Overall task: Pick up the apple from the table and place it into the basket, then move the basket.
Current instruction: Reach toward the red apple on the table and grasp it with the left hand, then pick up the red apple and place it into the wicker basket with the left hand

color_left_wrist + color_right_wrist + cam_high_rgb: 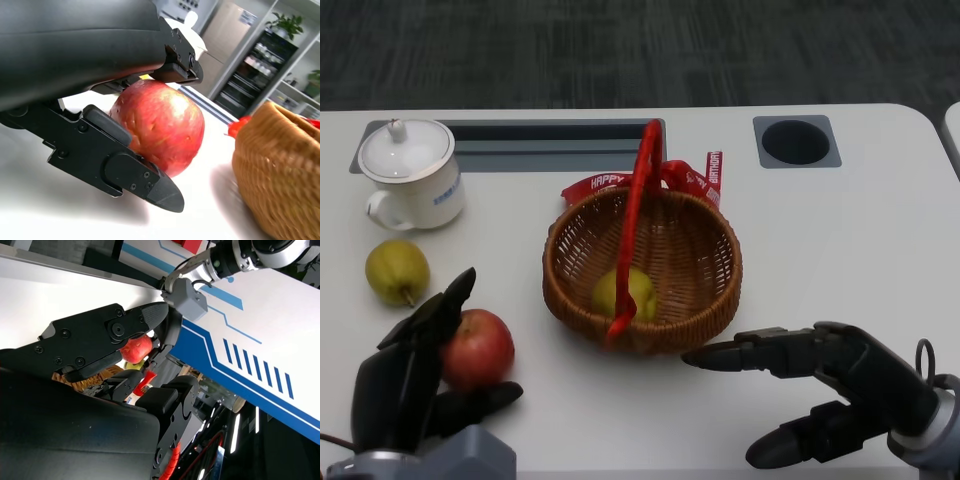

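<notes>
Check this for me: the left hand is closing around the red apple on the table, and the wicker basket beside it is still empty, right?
Not quite. The left hand is around the red apple, but the wicker basket is not empty: the head view shows a yellow-green fruit lying inside it, under the red handle.
</notes>
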Tool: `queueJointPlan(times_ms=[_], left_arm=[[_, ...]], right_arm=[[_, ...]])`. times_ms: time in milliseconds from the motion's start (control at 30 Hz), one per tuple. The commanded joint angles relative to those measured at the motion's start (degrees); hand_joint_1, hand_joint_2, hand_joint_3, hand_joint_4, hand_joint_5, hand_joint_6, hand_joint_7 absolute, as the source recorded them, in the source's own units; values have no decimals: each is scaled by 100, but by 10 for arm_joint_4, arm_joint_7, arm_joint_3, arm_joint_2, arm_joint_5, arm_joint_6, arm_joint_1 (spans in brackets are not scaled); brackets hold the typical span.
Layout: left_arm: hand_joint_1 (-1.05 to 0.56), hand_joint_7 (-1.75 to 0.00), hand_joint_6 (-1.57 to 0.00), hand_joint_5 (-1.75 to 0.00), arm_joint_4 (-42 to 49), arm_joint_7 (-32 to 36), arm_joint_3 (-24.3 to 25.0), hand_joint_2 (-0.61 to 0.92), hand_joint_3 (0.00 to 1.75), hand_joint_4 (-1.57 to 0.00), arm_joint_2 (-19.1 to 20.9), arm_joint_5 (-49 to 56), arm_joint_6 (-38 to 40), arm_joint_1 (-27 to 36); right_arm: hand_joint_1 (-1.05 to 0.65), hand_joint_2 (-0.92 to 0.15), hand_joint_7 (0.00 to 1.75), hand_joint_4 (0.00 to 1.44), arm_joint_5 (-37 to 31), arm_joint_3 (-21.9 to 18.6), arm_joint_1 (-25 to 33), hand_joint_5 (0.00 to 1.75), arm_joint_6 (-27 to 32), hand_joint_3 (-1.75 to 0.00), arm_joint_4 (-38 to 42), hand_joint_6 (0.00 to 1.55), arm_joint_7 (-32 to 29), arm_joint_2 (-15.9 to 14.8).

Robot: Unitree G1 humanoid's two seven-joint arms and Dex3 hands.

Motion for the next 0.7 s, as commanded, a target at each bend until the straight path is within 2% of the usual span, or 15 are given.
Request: queueJointPlan(times_ms=[33, 100, 167, 300, 367, 533, 700], left_arm=[[-69, -3, -46, -4, 41, -10, -16, 70, 0, -45, 7, -18, 13, -1], [-65, -3, -50, -3, 53, -33, -15, 70, 0, -49, 2, -43, -1, -4], [-55, -3, -56, -5, 60, -67, -8, 70, 0, -59, -6, -81, -22, -4], [-33, -4, -78, -8, 56, -156, 22, 74, 1, -97, -29, -178, -68, 5], [-30, -4, -85, -7, 45, -181, 32, 77, 1, -106, -38, -211, -86, 11], [-23, -3, -89, -4, 4, -220, 50, 80, 1, -112, -54, -266, -130, 26], [-26, -1, -88, -2, -51, -240, 63, 82, 1, -111, -60, -284, -145, 44]], right_arm=[[-41, -87, 0, 69, 4, -2, 1, 0, -1, 0, -9, 64, -1, -10], [-41, -87, 0, 69, 6, -2, 2, 0, 2, 0, -11, 63, 0, -10], [-41, -87, 0, 69, 5, -2, 2, 0, 3, 0, -12, 63, 0, -10], [-41, -88, 0, 69, 4, -1, 3, 0, 2, 0, -13, 64, -1, -7], [-41, -88, 0, 70, 8, 0, 1, 0, 0, 0, -9, 64, 1, -4], [-40, -89, 0, 70, 17, 2, -2, 0, 2, 0, -2, 64, 11, 2], [-40, -90, 0, 70, 18, 1, -1, 0, 6, -1, 1, 65, 17, 2]])
